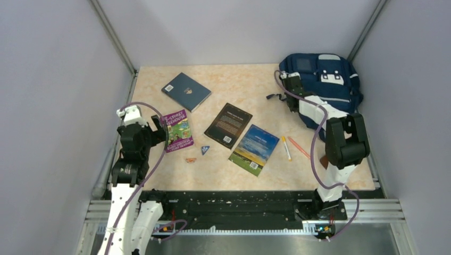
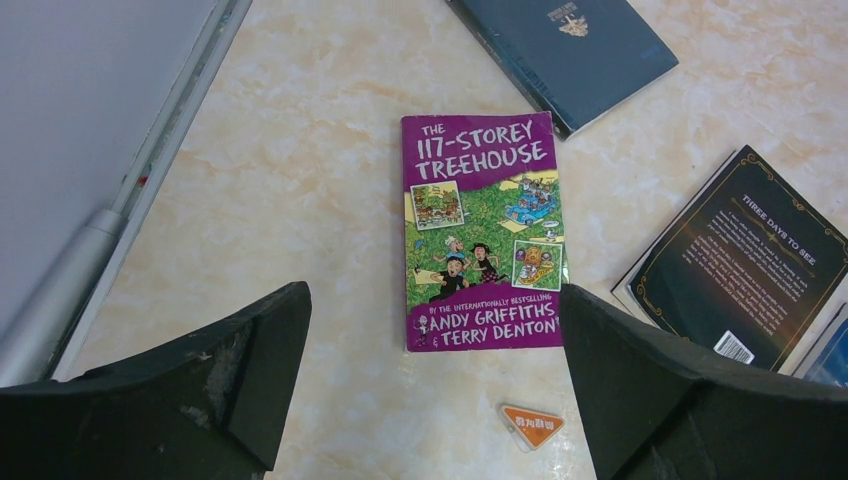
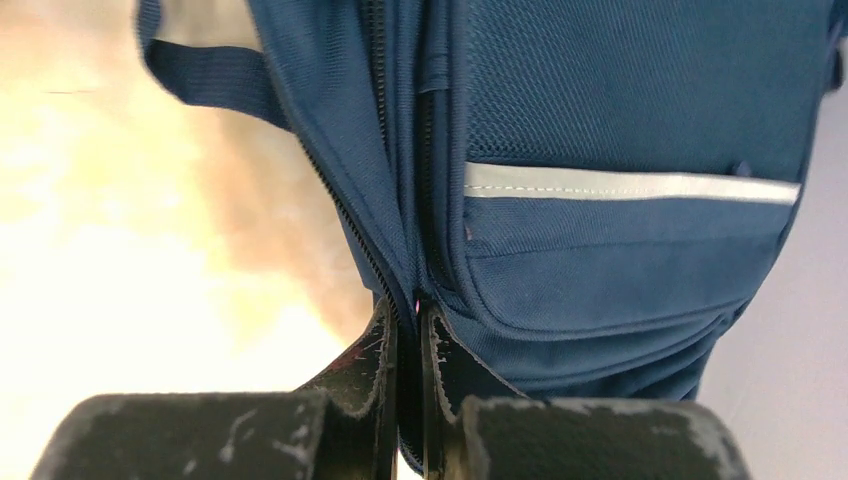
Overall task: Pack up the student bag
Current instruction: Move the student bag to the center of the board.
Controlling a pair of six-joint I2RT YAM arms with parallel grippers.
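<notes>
The navy student bag (image 1: 332, 85) lies at the far right of the table and fills the right wrist view (image 3: 620, 150), showing a pale reflective stripe. My right gripper (image 1: 291, 87) is at the bag's left edge, shut on the bag's fabric by the zipper (image 3: 408, 310). My left gripper (image 1: 159, 130) is open and empty at the left, hovering at the left side of the purple Treehouse book (image 1: 177, 130), which lies flat (image 2: 483, 230) just beyond my fingers (image 2: 240, 360).
A dark blue book (image 1: 186, 90), a black book (image 1: 228, 125) and a blue-green book (image 1: 255, 149) lie mid-table. An orange triangular eraser (image 2: 531, 425), a blue triangle (image 1: 205, 150), a white-yellow pen (image 1: 286, 147) and an orange pencil (image 1: 298, 147) lie nearby. Walls stand on both sides.
</notes>
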